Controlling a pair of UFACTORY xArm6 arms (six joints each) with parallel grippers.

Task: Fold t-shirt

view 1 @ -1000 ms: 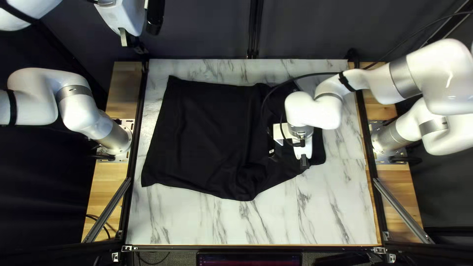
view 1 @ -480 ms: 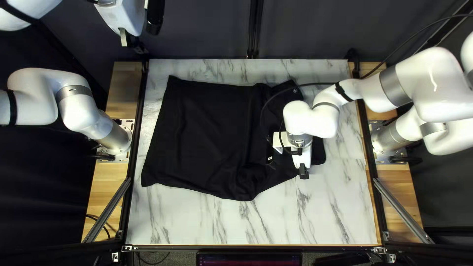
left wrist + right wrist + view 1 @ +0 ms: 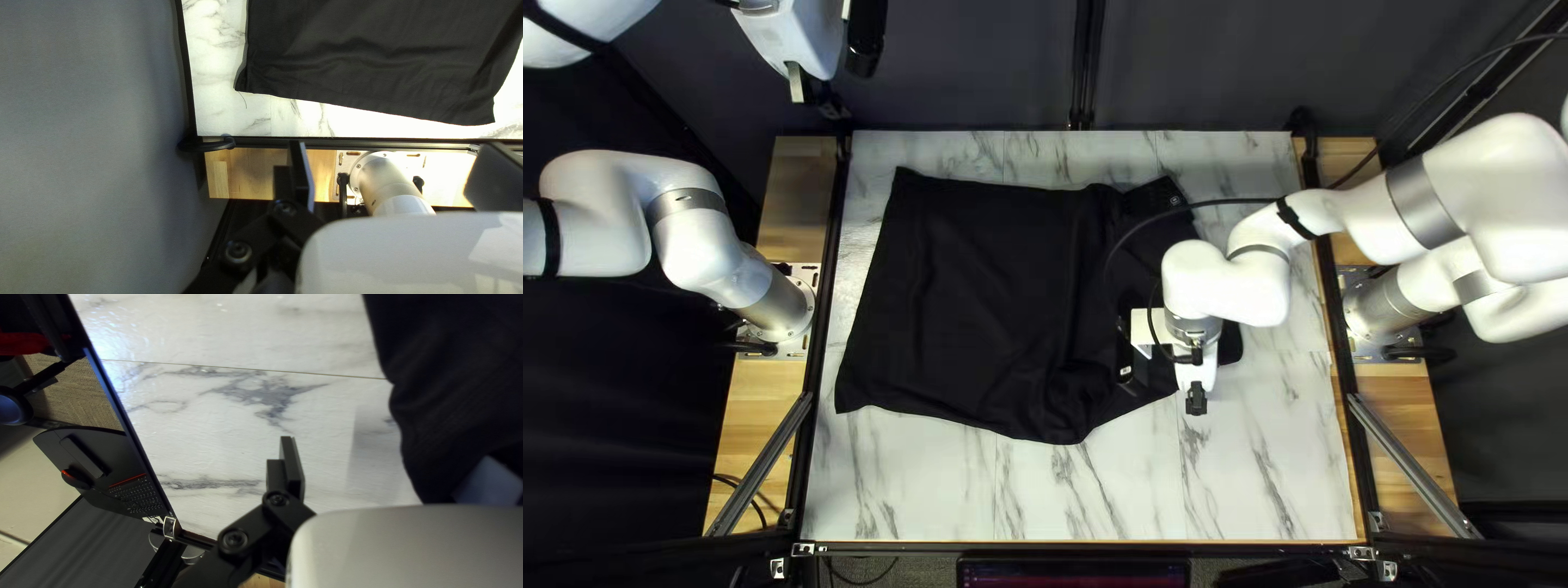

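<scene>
while a marble-look tabletop (image 3: 1046,490) is framed by black rails and flanked by wooden strips (image 3: 752,403), its far side is backed by a dark curtain (image 3: 980,76); a screen (image 3: 1073,575) is seen at the near edge, and a keyboard (image 3: 136,495) is caught past the table rim in the right wrist view. the black t-shirt (image 3: 980,305) is spread over the table's middle and left, rumpled toward its near right part, with its right portion partly covered by the right arm (image 3: 1231,278). the left arm is raised off the table, its gripper (image 3: 804,87) held past the left edge, jaws well apart with nothing gripped. the right arm is reached in from the right, its gripper (image 3: 1196,403) pointed down over bare marble just beside the shirt's near edge, jaws likewise spread, nothing clamped
</scene>
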